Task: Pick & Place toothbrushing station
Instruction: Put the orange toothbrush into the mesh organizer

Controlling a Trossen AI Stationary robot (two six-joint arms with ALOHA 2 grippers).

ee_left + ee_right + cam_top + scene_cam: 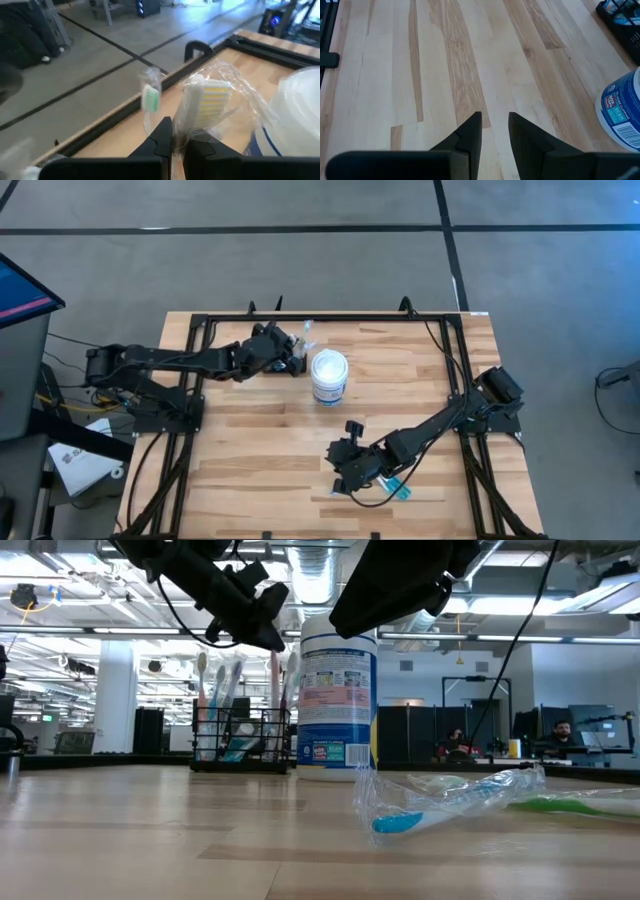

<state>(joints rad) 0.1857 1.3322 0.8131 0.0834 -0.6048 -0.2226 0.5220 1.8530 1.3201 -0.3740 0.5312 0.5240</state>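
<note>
The toothbrushing station, a black wire rack, stands at the table's far side, left of a white tub, with wrapped toothbrushes upright in it. My left gripper hovers over the rack, shut on a clear-wrapped white toothbrush with yellow bristles. A green-headed wrapped brush stands just beyond it. My right gripper is open above bare wood near the front, with nothing between its fingers. A wrapped blue-headed toothbrush lies flat on the table beside it. My left gripper pinches the white toothbrush's handle, a little below the head, between its two fingers. The fingers come from the table's left, slanting slightly down. The head points up and away from the gripper. The gripper hides the brush's lower end.
The white tub stands close to the right of the rack. A second wrapped brush with a green handle lies near the front right. A black frame runs round the table. Open wood lies in the middle.
</note>
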